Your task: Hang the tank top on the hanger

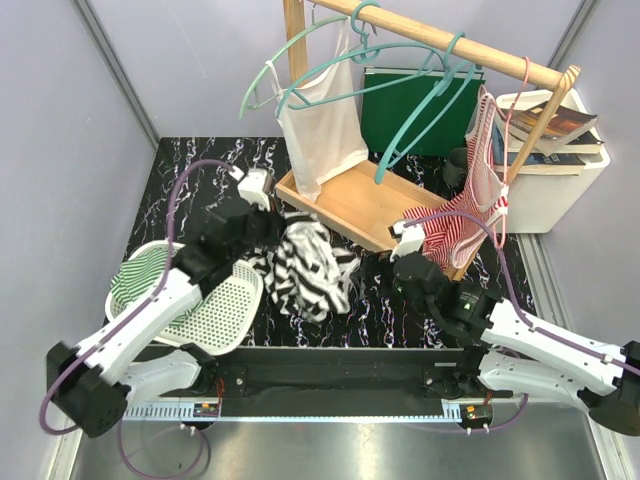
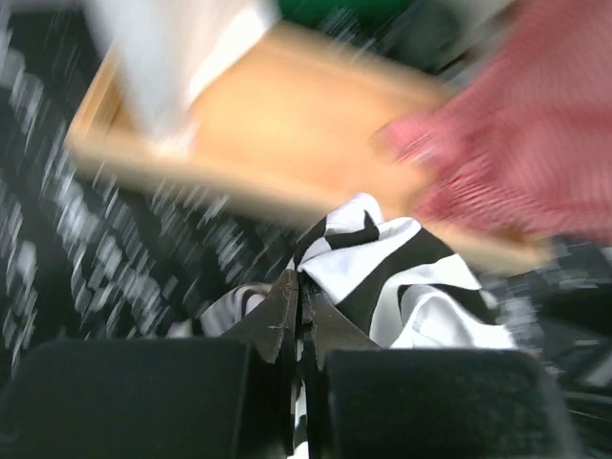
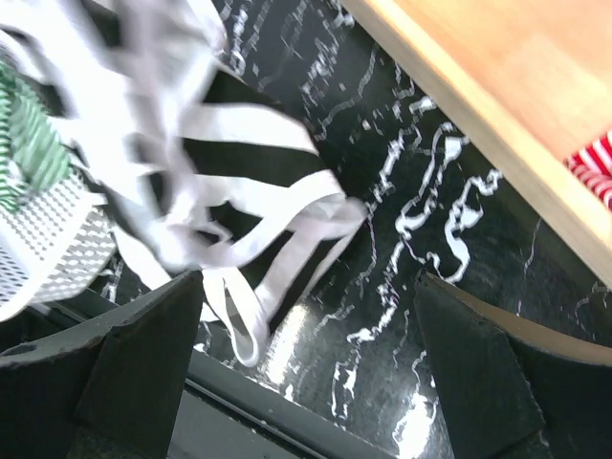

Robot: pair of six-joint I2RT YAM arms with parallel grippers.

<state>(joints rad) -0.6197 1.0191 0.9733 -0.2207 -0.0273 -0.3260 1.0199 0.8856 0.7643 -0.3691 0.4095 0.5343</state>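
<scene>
Tank top beside wooden tray

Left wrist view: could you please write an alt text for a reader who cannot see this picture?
The left gripper, jaws shut, pinches a fold of the black-and-white striped tank top above a black marbled table. Behind, blurred, are a wooden tray, a white garment and a red-and-white striped garment.

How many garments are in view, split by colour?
Black-and-white striped cloth tank top: 1
Plain white cloth tank top: 1
Red-and-white striped cloth garment: 1
Green-and-white striped cloth garment: 1
Total: 4
</scene>
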